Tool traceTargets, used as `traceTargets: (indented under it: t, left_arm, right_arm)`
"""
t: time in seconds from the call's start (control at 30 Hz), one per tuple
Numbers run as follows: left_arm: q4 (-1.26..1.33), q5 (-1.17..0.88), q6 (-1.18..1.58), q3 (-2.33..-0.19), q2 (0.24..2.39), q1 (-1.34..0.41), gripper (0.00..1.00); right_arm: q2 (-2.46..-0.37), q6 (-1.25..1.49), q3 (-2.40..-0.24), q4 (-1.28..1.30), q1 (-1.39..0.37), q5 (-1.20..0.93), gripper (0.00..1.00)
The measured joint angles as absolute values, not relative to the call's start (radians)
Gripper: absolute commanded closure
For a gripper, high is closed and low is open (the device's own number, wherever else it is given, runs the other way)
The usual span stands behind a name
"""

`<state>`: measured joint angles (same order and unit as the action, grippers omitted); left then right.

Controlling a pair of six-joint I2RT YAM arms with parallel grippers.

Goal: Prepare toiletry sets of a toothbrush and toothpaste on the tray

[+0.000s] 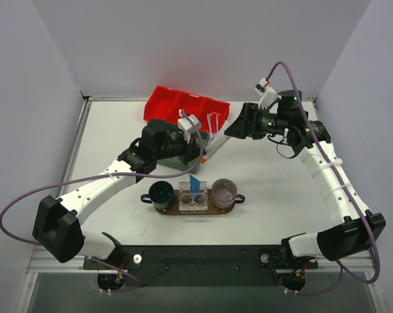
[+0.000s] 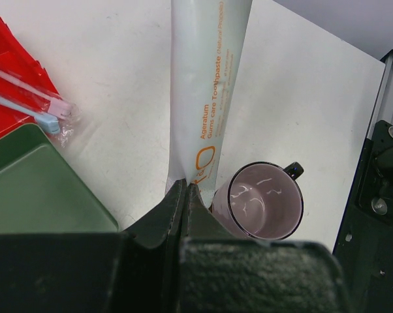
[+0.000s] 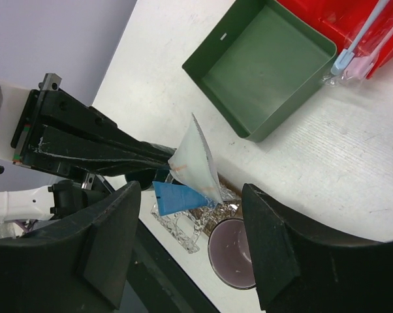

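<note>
Shows the left hand pinched shut on a white toothpaste tube, lifted over the bench beside the green box. Shows the right hand spread open, empty, facing that tube from near. Shows a blue tube upright on the wooden tray between two mugs. Shows wrapped toothbrushes at the red bin.

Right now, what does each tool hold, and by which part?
Left tool pinches the soft white toothpaste tube by one end; right tool is open, empty.
</note>
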<state>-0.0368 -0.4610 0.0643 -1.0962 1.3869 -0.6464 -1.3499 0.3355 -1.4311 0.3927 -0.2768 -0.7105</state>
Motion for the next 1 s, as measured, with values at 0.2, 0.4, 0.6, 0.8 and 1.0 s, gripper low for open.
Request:
traceTargets:
  t: [0.2,0.4,0.6,0.8,1.0]
  left_arm:
    - [-0.041,-0.465,0.058,-1.096,1.367,-0.649,1.00]
    - [-0.042,-0.485,0.057,-1.096,1.367,-0.656,1.00]
    - [-0.042,-0.498,0.058,-1.096,1.367,-0.660,1.00]
    - [-0.047,-0.498,0.066,-1.096,1.365,-0.660,0.61]
    - [-0.047,-0.506,0.078,-1.097,1.348,-0.662,0.27]
  right_arm:
    - [-1.358,0.335,-1.431,0.405,-0.282,-0.726,0.47]
    - [-1.362,0.334,-1.432,0.410,-0.283,-0.739,0.58]
    - [-1.366,0.332,-1.435,0.413,-0.283,-0.750,0.93]
    - [-1.367,0.336,-1.435,0.413,-0.283,-0.767,1.00]
    - [-1.363,0.336,-1.435,0.416,-0.283,-0.729,1.00]
